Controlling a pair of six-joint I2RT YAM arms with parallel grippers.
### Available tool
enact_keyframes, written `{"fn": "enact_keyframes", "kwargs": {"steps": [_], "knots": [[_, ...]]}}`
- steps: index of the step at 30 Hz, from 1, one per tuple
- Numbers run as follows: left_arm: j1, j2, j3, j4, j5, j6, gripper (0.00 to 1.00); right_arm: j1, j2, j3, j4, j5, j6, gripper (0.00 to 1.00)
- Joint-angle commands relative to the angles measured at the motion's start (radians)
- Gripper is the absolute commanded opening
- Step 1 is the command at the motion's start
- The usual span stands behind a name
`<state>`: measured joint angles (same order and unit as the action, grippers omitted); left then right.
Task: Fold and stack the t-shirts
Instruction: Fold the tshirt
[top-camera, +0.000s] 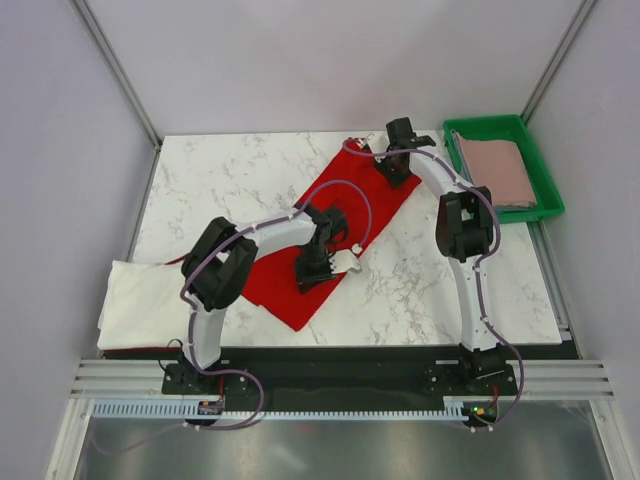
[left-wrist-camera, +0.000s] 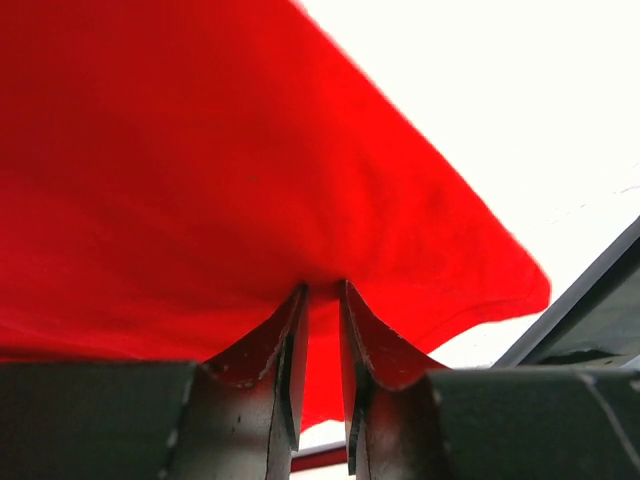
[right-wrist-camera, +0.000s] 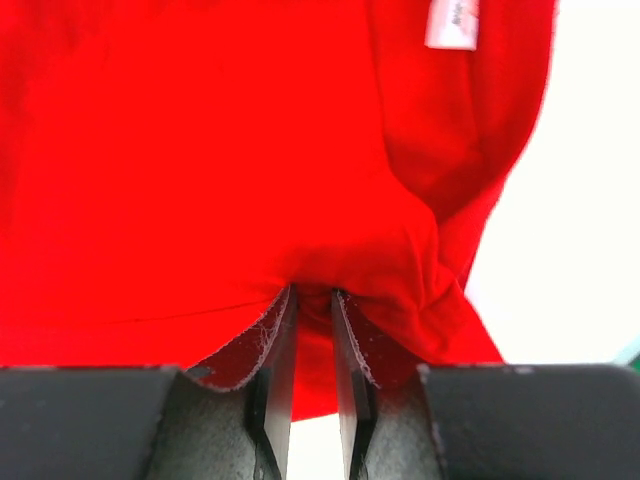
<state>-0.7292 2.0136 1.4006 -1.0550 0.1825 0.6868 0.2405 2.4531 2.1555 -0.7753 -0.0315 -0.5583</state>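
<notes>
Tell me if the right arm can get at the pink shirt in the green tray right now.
Probably not as it stands: the right gripper is shut on the red t-shirt. Once that is released, likely yes, since the pink t-shirt lies uncovered in the open green tray just beside that arm.

Light: bright and even, coming from above; the worktop (top-camera: 250, 170) is lit alike from edge to edge.
Shadows: soft and short, darkest on the red shirt (top-camera: 290, 285) at mid-worktop.
Top view: sharp throughout; the frame posts splay outward toward the far corners, as with a wide lens.
White shirt (top-camera: 150, 300): almost clipped at the near left corner, its folds faint.
Wrist views, background: the worktop beyond the cloth is blown out to plain white.
Wrist views, colour: the red is oversaturated, the weave is lost, and folds read only as darker bands.
Focus, left wrist: fingers (left-wrist-camera: 285, 380) are crisp at their edges, the cloth soft.
Focus, right wrist: label (right-wrist-camera: 450, 22) is blurred, its print unreadable.
</notes>
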Motion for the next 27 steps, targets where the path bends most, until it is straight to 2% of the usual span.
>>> {"fn": "enact_keyframes", "kwargs": {"steps": [1, 4, 7, 9, 13, 19, 27], "knots": [[-0.088, 0.079, 0.049, 0.090, 0.086, -0.010, 0.26, -0.004, 0.108, 0.088, 0.021, 0.065, -0.048, 0.27], [-0.133, 0.123, 0.167, 0.072, 0.103, -0.029, 0.26, 0.002, 0.181, 0.234, 0.037, 0.074, -0.060, 0.27], [-0.142, 0.143, 0.280, 0.029, 0.110, -0.049, 0.26, 0.013, 0.176, 0.285, 0.048, 0.100, -0.075, 0.27], [-0.141, 0.128, 0.322, -0.028, 0.085, -0.029, 0.26, 0.014, 0.133, 0.264, 0.070, 0.110, -0.072, 0.27], [-0.141, 0.065, 0.389, -0.118, 0.078, -0.003, 0.27, 0.013, -0.059, 0.111, 0.161, 0.093, -0.040, 0.29], [-0.127, -0.009, 0.330, -0.146, 0.083, -0.024, 0.27, 0.011, -0.203, -0.031, 0.192, 0.048, 0.038, 0.32], [-0.042, -0.003, 0.132, -0.004, 0.066, -0.018, 0.25, 0.011, -0.192, -0.163, 0.166, -0.051, 0.133, 0.31]]}}
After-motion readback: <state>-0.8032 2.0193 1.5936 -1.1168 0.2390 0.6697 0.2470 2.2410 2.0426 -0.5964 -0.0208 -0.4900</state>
